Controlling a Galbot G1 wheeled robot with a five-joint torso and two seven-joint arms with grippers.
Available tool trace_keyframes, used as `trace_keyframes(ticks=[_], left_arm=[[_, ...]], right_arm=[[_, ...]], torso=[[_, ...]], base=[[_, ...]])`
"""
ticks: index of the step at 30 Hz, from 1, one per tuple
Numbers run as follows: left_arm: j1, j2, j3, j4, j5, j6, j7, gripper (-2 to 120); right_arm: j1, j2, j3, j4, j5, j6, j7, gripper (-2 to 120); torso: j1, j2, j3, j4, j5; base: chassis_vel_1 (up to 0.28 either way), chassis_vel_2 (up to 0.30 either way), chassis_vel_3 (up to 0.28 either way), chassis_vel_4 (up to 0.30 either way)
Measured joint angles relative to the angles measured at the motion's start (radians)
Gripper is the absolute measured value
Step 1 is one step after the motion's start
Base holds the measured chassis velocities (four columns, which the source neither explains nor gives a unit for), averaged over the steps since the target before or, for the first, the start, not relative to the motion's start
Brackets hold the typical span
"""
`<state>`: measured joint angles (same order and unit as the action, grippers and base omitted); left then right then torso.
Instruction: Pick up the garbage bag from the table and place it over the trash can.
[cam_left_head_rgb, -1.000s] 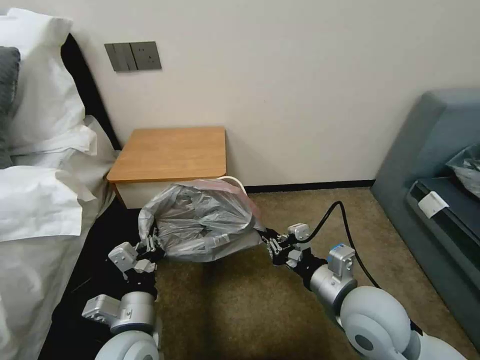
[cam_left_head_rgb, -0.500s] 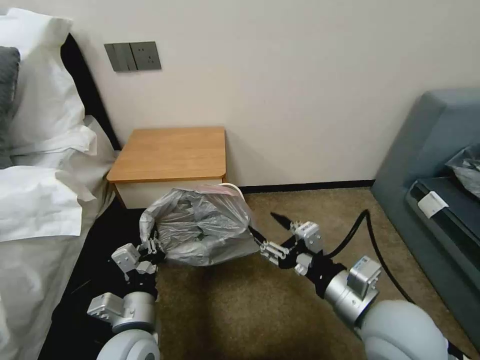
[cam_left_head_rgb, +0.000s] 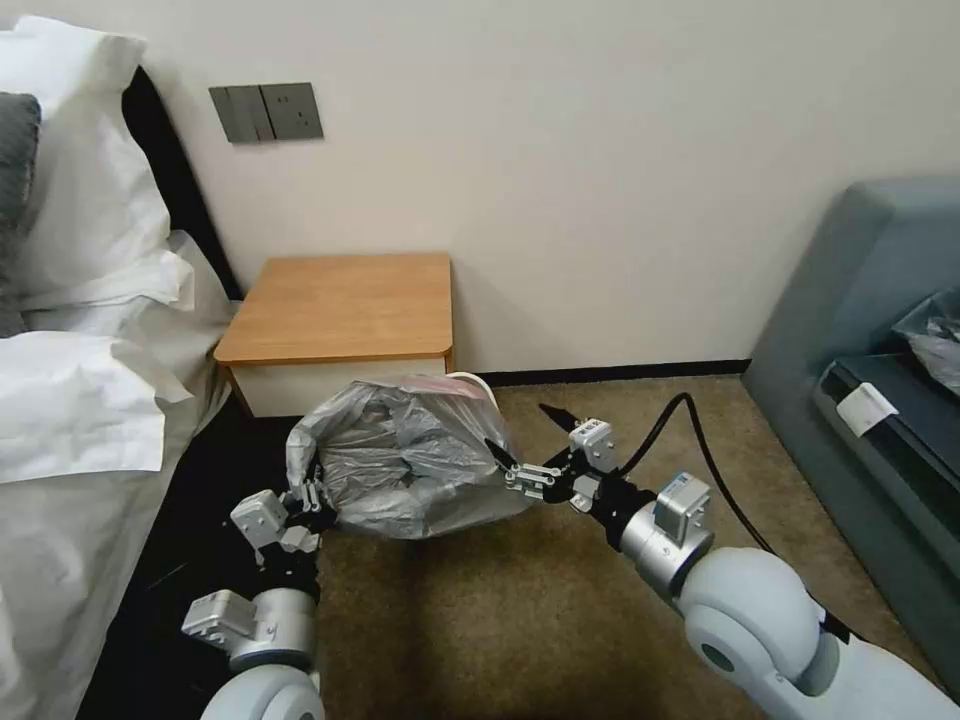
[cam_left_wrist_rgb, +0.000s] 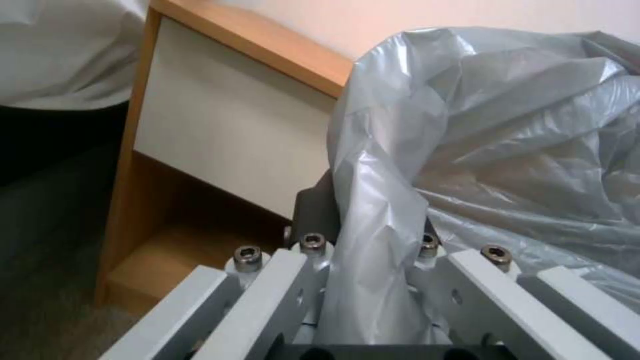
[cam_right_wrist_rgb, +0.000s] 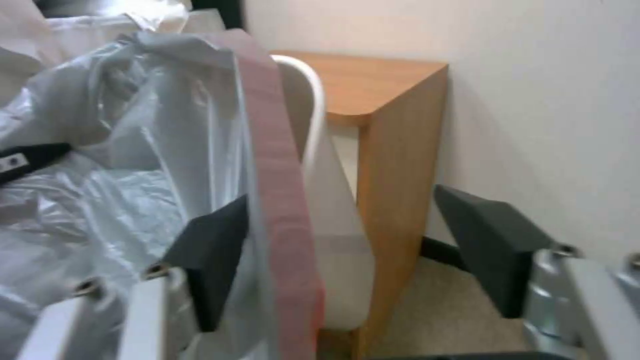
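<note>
Bag draped over can, beside tabletop, partly seated. Left tool clamped on bag edge. Right tool spread wide at pink band, gripping nothing. Risk: unheld right rim slips off can; one-sided left pull may tear film or tip can.

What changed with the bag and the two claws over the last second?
The right gripper let go of the garbage bag and now stands open beside it. The bag's right side slackened and drew in. The left gripper stays clamped on the bag's left edge; the table is unmoved, but the trash can has shifted slightly.
</note>
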<state>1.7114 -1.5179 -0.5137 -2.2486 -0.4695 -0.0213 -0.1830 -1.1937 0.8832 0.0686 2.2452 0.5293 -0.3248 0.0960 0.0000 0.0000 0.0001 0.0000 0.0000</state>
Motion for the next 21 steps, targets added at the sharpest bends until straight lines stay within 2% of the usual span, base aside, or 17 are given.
trace_keyframes(ticks=[4,5,8,9,13,14,16,17,19,21], left_arm=[[0.004,-0.001,0.001,-0.003,0.006,-0.001,0.001,7],[0.004,-0.001,0.001,-0.003,0.006,-0.001,0.001,7],[0.011,0.001,0.002,-0.003,0.008,-0.004,0.001,7],[0.011,0.001,0.002,-0.003,0.008,-0.004,0.001,7],[0.014,-0.002,0.004,-0.003,0.014,-0.005,0.002,7],[0.014,-0.002,0.004,-0.003,0.014,-0.005,0.002,7],[0.014,-0.003,0.004,-0.001,0.016,-0.006,0.002,7],[0.014,-0.003,0.004,-0.001,0.016,-0.006,0.002,7],[0.014,-0.004,0.004,0.004,0.019,-0.006,0.002,7],[0.012,-0.004,0.004,0.008,0.020,-0.007,0.002,7]], right_arm=[[0.009,0.007,-0.006,-0.008,0.002,0.000,-0.001,51],[0.009,0.007,-0.006,-0.008,0.002,0.000,-0.001,51],[0.010,0.012,-0.013,-0.006,0.006,0.000,-0.002,37],[0.010,0.012,-0.013,-0.006,0.006,0.000,-0.002,37],[0.010,0.018,-0.018,-0.002,0.008,-0.001,-0.002,18],[0.010,0.018,-0.018,-0.002,0.008,-0.001,-0.002,18],[0.010,0.019,-0.018,-0.001,0.008,-0.001,-0.002,7],[0.010,0.019,-0.018,-0.001,0.008,-0.001,-0.002,7],[0.008,0.019,-0.018,0.003,0.008,-0.001,-0.001,0],[0.007,0.019,-0.016,0.007,0.008,-0.001,-0.001,0]], torso=[[0.000,0.000,0.000,0.0000,0.0000],[0.000,0.000,0.000,0.0000,0.0000],[0.000,0.000,0.000,0.0000,0.0000],[0.000,0.000,0.000,0.0000,0.0000],[0.000,0.000,0.000,0.0000,0.0000],[0.000,0.000,0.000,0.0000,0.0000],[0.000,0.000,0.000,0.0000,0.0000],[0.000,0.000,0.000,0.0000,0.0000],[0.000,0.000,0.000,0.0000,-0.0001],[0.000,0.000,0.000,0.0000,0.0000]], base=[[0.000,0.000,0.000,0.000],[0.000,0.000,0.000,0.000],[0.000,0.000,0.000,0.000],[0.000,0.000,0.000,0.000],[0.000,0.000,0.000,0.000],[0.000,0.000,0.000,0.000],[0.000,0.000,0.000,0.000],[0.000,0.000,0.000,0.000],[0.000,0.000,0.000,0.000],[0.000,0.000,0.000,0.000]])
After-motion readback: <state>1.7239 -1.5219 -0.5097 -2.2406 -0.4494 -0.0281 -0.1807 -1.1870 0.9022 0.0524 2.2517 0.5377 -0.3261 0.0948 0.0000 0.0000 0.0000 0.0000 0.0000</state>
